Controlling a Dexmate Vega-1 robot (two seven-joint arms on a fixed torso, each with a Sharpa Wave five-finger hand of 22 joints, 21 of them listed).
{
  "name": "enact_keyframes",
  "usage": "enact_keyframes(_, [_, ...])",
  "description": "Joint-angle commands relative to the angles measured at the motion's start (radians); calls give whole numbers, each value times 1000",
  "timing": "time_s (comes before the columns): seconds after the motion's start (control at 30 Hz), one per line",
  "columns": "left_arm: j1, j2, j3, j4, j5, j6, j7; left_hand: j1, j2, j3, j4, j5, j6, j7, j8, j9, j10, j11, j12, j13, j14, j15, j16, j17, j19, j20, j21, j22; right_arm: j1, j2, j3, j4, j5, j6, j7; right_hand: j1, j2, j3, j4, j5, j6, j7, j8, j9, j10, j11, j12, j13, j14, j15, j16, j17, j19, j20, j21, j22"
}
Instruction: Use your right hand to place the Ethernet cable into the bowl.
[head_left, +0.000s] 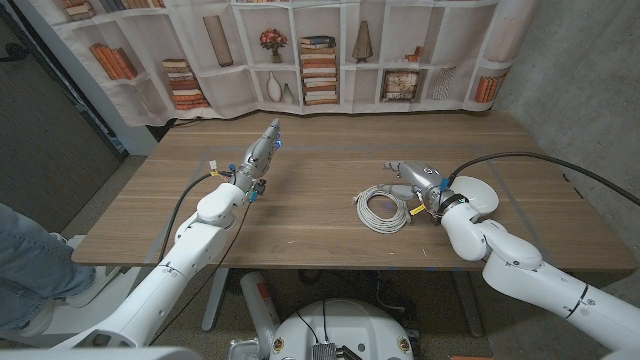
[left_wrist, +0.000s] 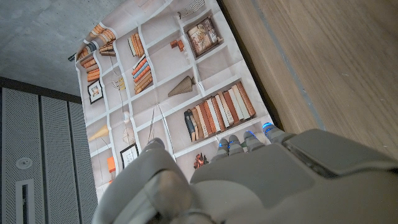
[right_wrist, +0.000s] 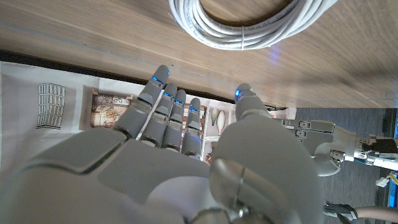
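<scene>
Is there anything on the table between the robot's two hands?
Yes. In the head view, the coiled white Ethernet cable lies on the wooden table beside the right hand; towards the left hand, it is bare wood.

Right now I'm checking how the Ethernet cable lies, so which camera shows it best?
The head view: the whole coiled Ethernet cable lies on the table beside the right hand. The right wrist view shows part of the coil up close. The left wrist view shows table and backdrop instead.
</scene>
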Motion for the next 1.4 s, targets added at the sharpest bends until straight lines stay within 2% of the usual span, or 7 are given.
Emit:
enact_keyframes(0.03, [2, 2, -1, -7, 1, 6, 3, 9, -1, 0, 0, -2, -34, -3, 0, 2, -68, -6, -1, 0, -157, -6, 0, 3, -260, 0, -1, 4, 34, 10, -41, 2, -42, -65, 46, 14, 0, 1, 6, -2, 19, 1, 6, 3, 21, -2, 9, 2, 21, -4, 5, 5, 10, -4, -2, 4])
enact_keyframes(0.33, [7, 1, -1, -7, 0, 4, 4, 10, 0, -2, 0, -3, -32, -2, 0, 2, -68, -6, -1, 0, -157, -6, 1, 3, -261, 0, -2, 4, 49, 16, -59, 12, -56, -92, 63, 18, 1, 3, 6, -3, 26, -3, 5, 3, 22, -17, 7, 3, 33, -17, 5, 4, 20, -7, -2, 4])
enact_keyframes(0.83, [18, 6, -4, -21, 0, 6, 11, 11, 1, -4, 0, -3, -34, -2, 0, 2, -65, -4, 0, 0, -158, -4, 0, 3, -260, 1, -4, 4, 71, 30, -91, 34, -90, -133, 81, 25, 9, 7, 10, -3, 55, -12, 11, 3, 38, -24, 11, 6, 49, -25, 7, 8, 26, -20, -7, 5])
enact_keyframes(1.4, [26, 13, -8, -32, -1, 12, 14, 13, 3, -6, -1, -4, -34, -1, -1, 2, -68, -6, -1, 0, -159, -4, 0, 3, -261, 2, -5, 4, 90, 59, -147, 60, -187, -202, 88, 23, 0, 2, 11, -4, 33, -15, -1, 3, 27, -29, 7, 11, 48, -25, 3, 10, 22, -24, -15, 5])
